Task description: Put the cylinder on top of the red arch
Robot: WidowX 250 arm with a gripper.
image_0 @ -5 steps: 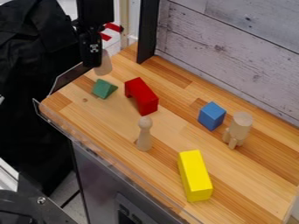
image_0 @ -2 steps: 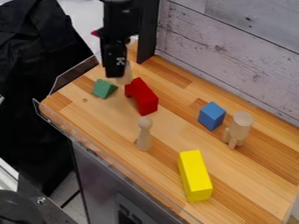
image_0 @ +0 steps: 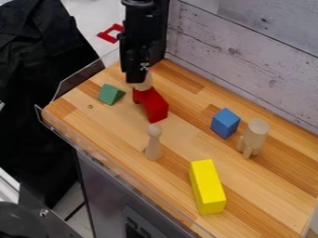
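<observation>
Cylinder (image_0: 144, 84), clamped in gripper (image_0: 139, 78), was shifted from near green block (image_0: 111, 95) to far end of red arch (image_0: 155, 108); contact w/ arch couldn't be confirmed. Transport was judged approx. done; centering, lowering + release prob. still req'd.

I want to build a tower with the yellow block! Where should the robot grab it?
Probably around the middle of the yellow block, coming from above with one finger on each long side. It lies flat, longer than it is wide, and nothing touches those sides.
</observation>
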